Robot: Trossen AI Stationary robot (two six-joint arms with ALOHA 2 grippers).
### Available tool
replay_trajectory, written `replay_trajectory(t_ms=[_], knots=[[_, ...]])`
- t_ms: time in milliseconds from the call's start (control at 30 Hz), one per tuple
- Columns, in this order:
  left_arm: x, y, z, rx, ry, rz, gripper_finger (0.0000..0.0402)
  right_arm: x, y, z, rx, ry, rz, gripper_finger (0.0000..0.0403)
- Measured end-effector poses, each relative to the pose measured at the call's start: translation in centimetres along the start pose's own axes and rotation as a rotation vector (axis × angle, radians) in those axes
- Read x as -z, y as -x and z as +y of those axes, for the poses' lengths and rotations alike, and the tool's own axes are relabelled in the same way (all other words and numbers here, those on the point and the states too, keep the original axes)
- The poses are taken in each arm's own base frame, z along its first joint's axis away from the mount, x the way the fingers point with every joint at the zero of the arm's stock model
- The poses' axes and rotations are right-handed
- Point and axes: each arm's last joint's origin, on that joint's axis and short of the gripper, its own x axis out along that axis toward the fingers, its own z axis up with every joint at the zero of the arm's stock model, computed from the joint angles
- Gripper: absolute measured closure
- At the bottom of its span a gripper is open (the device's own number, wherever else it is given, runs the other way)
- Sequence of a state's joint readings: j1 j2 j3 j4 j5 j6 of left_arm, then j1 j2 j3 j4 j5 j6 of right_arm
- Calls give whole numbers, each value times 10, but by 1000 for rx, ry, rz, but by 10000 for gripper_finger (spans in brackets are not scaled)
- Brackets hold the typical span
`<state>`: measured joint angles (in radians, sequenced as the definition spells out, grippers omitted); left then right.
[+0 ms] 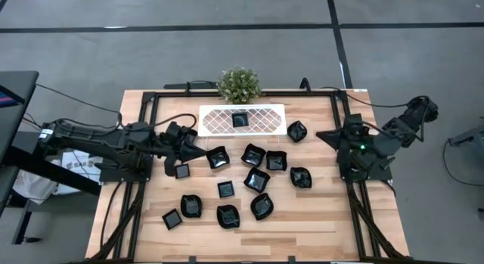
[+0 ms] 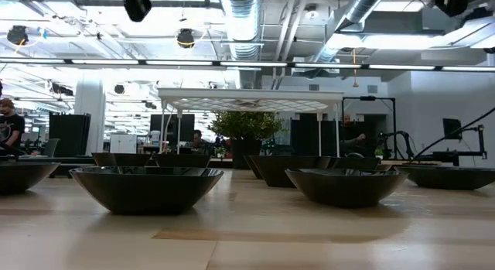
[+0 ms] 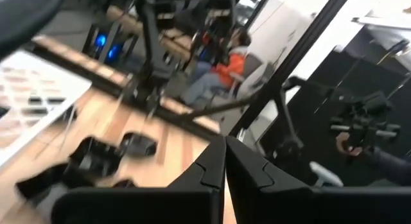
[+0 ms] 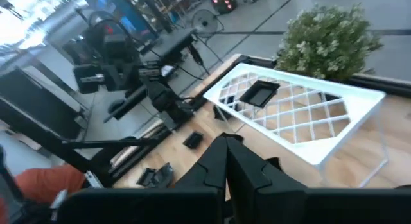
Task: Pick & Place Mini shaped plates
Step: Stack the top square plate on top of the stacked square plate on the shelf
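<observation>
Fourteen or so mini shaped plates appear in the high view: one square plate already rests on the white lattice tray at the table's far edge, in front of the potted plant, and the rest lie scattered over the wooden table between the two arms. At left, the left gripper reaches in from the table's left side with its fingers pressed together and holding nothing. A small square plate lies just beside it, toward the near edge, and a wavy-edged plate sits just beyond its tip toward the centre. At right, the right gripper is folded back near its base, fingers likewise closed and empty; the plate nearest it stands beside the tray's right end. The left arm appears the better placed for the central cluster, and either gripper would first need to spread its fingers.
</observation>
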<state>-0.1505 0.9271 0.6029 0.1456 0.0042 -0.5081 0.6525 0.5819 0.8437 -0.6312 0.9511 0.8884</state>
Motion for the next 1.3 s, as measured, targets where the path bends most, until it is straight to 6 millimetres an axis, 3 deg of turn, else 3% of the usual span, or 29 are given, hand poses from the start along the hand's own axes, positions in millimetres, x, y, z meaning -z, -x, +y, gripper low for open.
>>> replay_trajectory(t_ms=[200, 367, 767, 1100, 1300], knots=[[12, 17, 8, -99, 60, 157, 389, 24, -6, -18, -7, -87, -76, 403], [17, 34, 11, -150, 79, 236, 389, 34, -7, -32, 74, -9, -123, 403], [7, 52, 5, -90, 76, 138, 389, 29, -3, -38, 151, -13, -219, 403], [5, 55, 4, -93, -27, 117, 389, 9, 21, -67, 80, -146, -274, 403], [4, 55, 5, -130, -42, 101, 389, 30, 13, -79, 66, -207, -302, 403]])
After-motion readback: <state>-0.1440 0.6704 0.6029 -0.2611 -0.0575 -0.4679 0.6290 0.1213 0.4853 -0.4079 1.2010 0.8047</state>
